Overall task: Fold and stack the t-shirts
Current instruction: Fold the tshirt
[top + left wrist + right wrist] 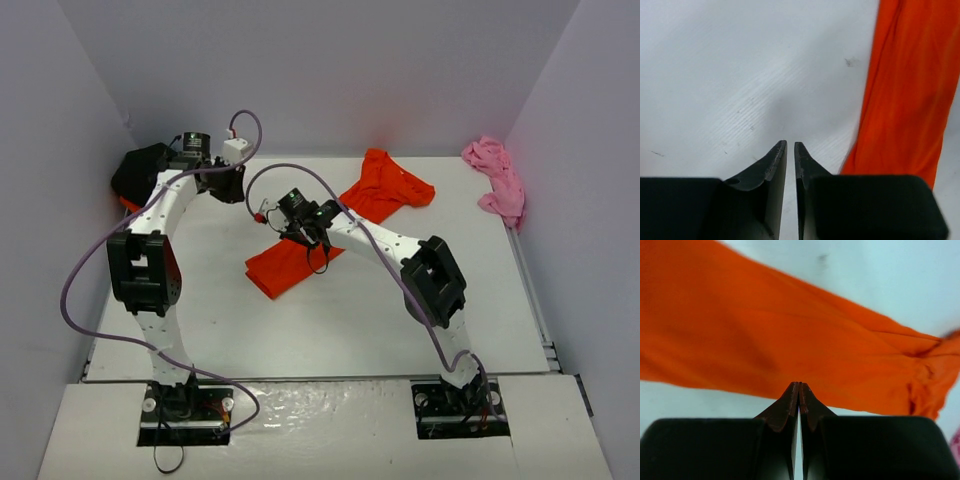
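Note:
One orange-red t-shirt (335,225) lies stretched in a long diagonal band across the middle of the table. It also shows in the right wrist view (790,335) and the left wrist view (910,90). My right gripper (313,240) hovers over its near edge, shut with nothing between its tips (799,385). My left gripper (236,184) is at the back left over bare table, its jaws nearly touching and empty (790,144). The black t-shirt (140,170) is bunched in the back left corner, with a bit of the second orange-red t-shirt (127,204) under it. The pink t-shirt (495,178) is crumpled at the back right.
White walls close the table (300,320) in on the left, back and right. Purple cables loop around both arms. The arm bases stand at the near edge.

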`<action>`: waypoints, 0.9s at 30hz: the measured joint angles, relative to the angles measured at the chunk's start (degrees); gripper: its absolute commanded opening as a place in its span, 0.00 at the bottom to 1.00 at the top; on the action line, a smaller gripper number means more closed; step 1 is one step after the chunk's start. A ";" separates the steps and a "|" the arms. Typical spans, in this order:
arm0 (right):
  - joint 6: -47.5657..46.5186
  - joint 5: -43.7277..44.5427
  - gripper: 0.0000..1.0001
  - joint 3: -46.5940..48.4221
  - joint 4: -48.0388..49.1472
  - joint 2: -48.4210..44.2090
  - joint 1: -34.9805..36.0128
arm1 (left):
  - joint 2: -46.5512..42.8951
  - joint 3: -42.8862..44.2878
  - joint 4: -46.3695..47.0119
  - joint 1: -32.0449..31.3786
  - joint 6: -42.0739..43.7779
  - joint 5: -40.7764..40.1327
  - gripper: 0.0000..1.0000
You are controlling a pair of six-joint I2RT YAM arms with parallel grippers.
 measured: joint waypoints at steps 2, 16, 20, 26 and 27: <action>0.22 -2.81 0.00 -0.84 -1.23 0.00 0.64 | 1.35 1.78 0.07 1.06 -0.51 -0.39 0.16; 0.22 -10.14 0.00 -0.99 -3.39 1.77 6.85 | 4.82 2.21 0.40 5.86 -2.50 -1.60 0.19; 0.11 -10.93 0.00 2.54 -4.30 5.70 9.30 | 4.83 2.21 0.43 6.21 -2.53 -1.89 0.19; 0.22 -12.61 0.00 9.16 -5.58 13.37 11.13 | 5.19 2.94 0.03 6.49 -2.51 -1.92 0.21; 0.20 -12.70 0.00 10.40 -6.06 14.41 11.28 | 5.21 2.96 -0.01 6.58 -2.51 -1.92 0.21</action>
